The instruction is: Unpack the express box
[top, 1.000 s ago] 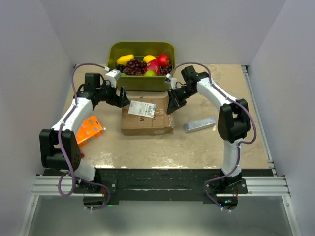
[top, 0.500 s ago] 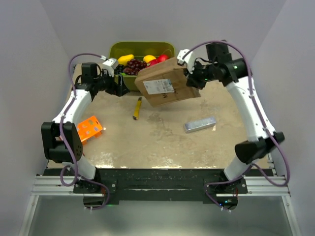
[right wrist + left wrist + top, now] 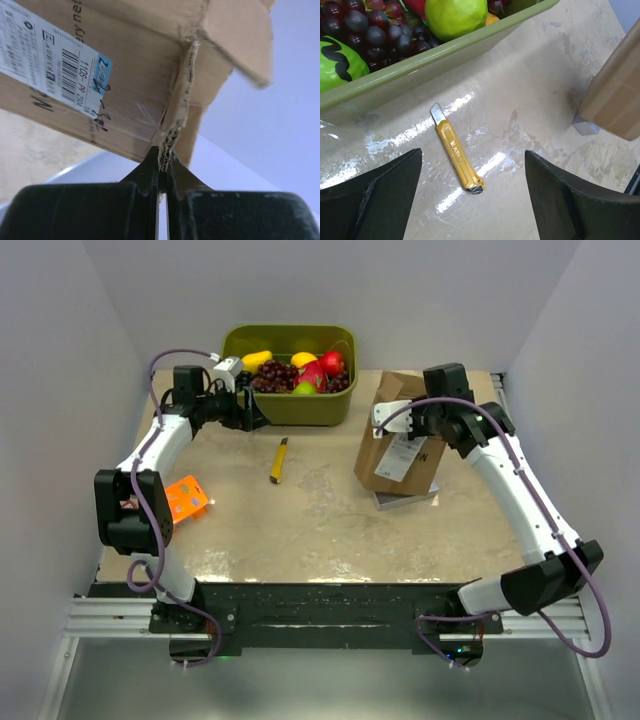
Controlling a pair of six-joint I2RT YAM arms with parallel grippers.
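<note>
The express box (image 3: 400, 448), brown cardboard with a white label, stands tilted on end at the right of the table, its lower end on or over a grey bar. My right gripper (image 3: 428, 420) is shut on one of its cardboard flaps; in the right wrist view the flap's edge (image 3: 167, 145) is pinched between my jaws and the labelled box (image 3: 100, 70) hangs above. My left gripper (image 3: 240, 412) is open and empty beside the green bin. A yellow utility knife (image 3: 278, 460) lies on the table; it also shows in the left wrist view (image 3: 456, 156) between my fingers (image 3: 375, 197).
An olive-green bin (image 3: 290, 405) of fruit stands at the back middle, its wall (image 3: 420, 67) close in the left wrist view. A flat orange package (image 3: 180, 502) lies at the left. A grey bar (image 3: 410, 497) lies under the box's lower end.
My right arm has carried the box from the middle of the table up and over to the right, standing it on end. The yellow knife now lies uncovered. My left gripper has stayed by the bin.
</note>
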